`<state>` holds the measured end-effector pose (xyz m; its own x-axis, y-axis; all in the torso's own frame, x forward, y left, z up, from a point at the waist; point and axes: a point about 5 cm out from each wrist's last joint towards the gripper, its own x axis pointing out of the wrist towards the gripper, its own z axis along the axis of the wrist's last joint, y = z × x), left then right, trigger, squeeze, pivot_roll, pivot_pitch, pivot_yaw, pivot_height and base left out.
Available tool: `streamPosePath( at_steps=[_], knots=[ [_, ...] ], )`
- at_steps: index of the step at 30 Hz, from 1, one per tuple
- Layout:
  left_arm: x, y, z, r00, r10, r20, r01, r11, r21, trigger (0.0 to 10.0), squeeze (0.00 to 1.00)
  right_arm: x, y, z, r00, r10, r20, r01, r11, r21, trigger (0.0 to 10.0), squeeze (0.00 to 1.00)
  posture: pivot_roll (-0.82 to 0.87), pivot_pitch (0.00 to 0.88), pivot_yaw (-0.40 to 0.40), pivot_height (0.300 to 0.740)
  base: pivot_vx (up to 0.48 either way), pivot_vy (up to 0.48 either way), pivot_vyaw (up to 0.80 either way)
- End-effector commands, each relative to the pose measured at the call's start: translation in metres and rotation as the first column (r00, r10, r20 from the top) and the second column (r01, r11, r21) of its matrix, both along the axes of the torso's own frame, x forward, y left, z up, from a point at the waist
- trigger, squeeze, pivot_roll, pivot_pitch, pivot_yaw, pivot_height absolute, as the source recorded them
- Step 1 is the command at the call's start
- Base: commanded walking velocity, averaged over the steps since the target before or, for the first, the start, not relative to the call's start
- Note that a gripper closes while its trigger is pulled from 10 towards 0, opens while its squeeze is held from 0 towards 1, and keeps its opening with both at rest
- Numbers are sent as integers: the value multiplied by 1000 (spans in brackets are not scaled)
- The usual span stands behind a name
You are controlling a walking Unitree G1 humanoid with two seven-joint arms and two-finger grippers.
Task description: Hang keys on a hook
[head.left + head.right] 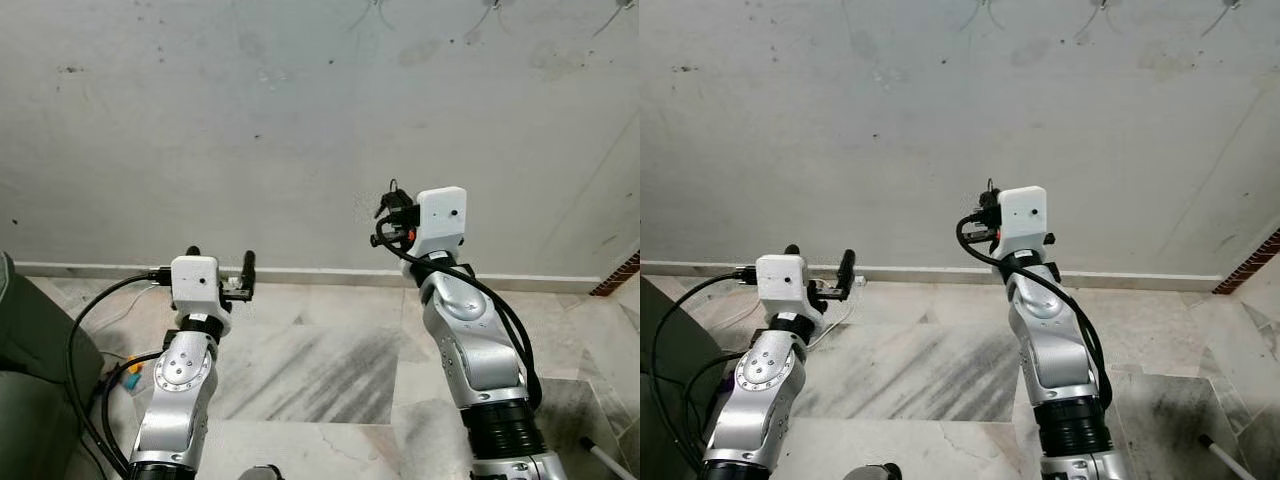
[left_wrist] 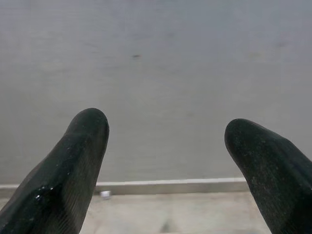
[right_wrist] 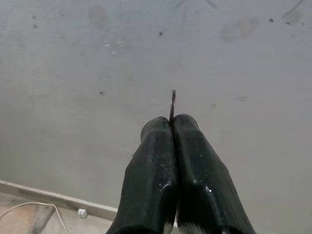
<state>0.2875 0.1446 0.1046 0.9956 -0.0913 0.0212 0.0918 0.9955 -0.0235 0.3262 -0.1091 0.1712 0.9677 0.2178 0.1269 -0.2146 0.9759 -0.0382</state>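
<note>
My right gripper (image 3: 172,119) is raised in front of the grey wall, shut on a thin metal piece (image 3: 173,101) that sticks up from between its fingertips. It looks like the edge of a key ring; the rest of the keys is hidden. In the left eye view this gripper (image 1: 390,205) is at mid height on the wall, well below several thin wire hooks (image 1: 375,12) along the top edge. My left gripper (image 1: 221,256) is lower, near the skirting board, open with nothing between its fingers (image 2: 83,146).
A dark grey-green cushion (image 1: 25,370) stands at the far left, with black cables (image 1: 85,330) and a small yellow and blue object (image 1: 132,372) on the marble floor beside it. A brick edge (image 1: 622,272) shows at the right.
</note>
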Motion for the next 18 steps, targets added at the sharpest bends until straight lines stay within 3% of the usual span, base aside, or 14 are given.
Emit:
streamPosePath(
  at_steps=[1, 5, 18],
  knots=[
    [3, -1, 8, 1000, -18, 21, 18, 1000, -15, 10000, 0, -1, 0, 2, 1000, 4, 10, -4, 1000, 5, 10000, 0, 1, 112, 24, 740, 0, 0, 0],
    [5, -2, 11, 999, -22, 34, 23, 1000, -22, 10000, 0, -2, 1, 3, 1000, 13, 18, -13, 1000, -7, 10000, 0, -2, 115, 21, 740, 0, 0, 0],
    [3, -2, 10, 999, -28, 37, 30, 999, -44, 10000, 0, -4, 9, 4, 997, 61, 39, -59, 998, -30, 10000, 0, 8, 117, 19, 740, 349, 0, 0]
  ],
)
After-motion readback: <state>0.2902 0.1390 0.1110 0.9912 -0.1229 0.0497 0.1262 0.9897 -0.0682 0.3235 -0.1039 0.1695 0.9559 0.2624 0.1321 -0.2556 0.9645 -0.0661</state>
